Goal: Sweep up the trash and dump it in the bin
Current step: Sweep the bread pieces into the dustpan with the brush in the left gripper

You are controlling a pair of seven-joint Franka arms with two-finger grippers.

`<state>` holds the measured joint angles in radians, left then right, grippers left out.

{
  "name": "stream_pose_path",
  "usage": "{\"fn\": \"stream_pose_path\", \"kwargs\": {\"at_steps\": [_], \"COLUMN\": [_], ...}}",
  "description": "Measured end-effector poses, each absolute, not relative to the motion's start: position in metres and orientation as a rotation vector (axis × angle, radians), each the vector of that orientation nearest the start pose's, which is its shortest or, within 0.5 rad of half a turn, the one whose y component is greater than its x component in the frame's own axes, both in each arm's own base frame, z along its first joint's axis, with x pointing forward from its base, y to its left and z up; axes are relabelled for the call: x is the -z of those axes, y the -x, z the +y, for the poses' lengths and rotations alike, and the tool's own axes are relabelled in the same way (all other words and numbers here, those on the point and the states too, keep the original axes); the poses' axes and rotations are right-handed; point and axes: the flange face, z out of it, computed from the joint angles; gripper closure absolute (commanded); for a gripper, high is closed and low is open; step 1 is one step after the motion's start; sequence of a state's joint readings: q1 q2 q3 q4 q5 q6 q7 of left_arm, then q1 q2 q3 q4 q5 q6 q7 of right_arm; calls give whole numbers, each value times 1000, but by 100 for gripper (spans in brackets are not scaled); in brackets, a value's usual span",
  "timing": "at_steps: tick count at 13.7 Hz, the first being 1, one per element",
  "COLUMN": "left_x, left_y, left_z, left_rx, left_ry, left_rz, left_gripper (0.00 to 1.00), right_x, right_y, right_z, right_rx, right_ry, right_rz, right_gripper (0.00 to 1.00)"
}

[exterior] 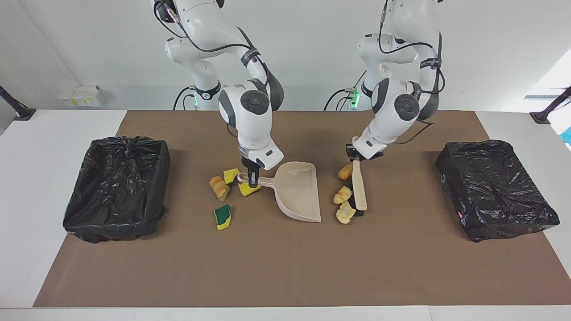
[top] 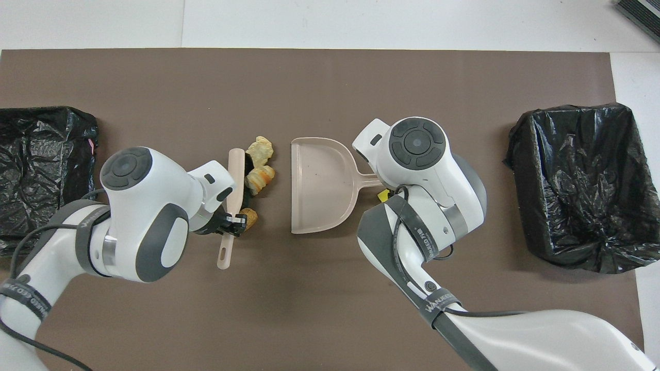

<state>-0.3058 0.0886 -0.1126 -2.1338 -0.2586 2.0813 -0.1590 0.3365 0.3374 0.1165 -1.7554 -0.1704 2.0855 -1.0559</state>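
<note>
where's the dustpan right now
The dustpan sits mid-table, its handle held by the right pincer, sponge chunks by its handle and bread pieces just off its open mouth.

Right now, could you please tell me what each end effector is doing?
Left end effector: shut on the brush handle.
Right end effector: shut on the dustpan handle.

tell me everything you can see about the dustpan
The dustpan is beige plastic, a shallow scoop with raised side walls and a slim handle. It is tilted handle-up over the brown mat, empty, mouth toward the bread pieces. The right end effector is shut on its handle, beside a yellow sponge chunk.
</note>
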Motion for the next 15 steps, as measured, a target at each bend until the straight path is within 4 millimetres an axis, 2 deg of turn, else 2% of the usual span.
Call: {"fn": "stream_pose_path", "kwargs": {"at_steps": [3, 5, 6, 8, 11, 12, 14, 15], "left_x": [-365, -374, -380, -400, -439, -446, -439, -428], "left_y": [-459, -448, -448, -454, -459, -459, -452, -443], "left_z": [-295, -319, -322, -311, -277, -265, -246, -234], "left_rx": [-288, -273, -271, -349, -460, -481, -525, -555], "left_ry": [3335, 3340, 3344, 3331, 3241, 3195, 3096, 3051], "left_rz": [239, 247, 236, 84, -432, -591, -824, -884], "left_gripper": [100, 100, 100, 100, 100, 100, 100, 100], "right_x": [-376, -374, -373, -372, -371, -371, -372, -373], "right_y": [-583, -583, -584, -584, -584, -585, -585, -584], "right_z": [277, 280, 280, 280, 279, 279, 281, 283], "right_rx": [38, 32, 30, 30, 31, 27, 20, 20], "right_ry": [-2115, -2110, -2110, -2110, -2107, -2093, -2052, -2030], "right_rz": [2177, 2182, 2183, 2183, 2187, 2200, 2236, 2256], "right_gripper": [100, 100, 100, 100, 100, 100, 100, 100]}}
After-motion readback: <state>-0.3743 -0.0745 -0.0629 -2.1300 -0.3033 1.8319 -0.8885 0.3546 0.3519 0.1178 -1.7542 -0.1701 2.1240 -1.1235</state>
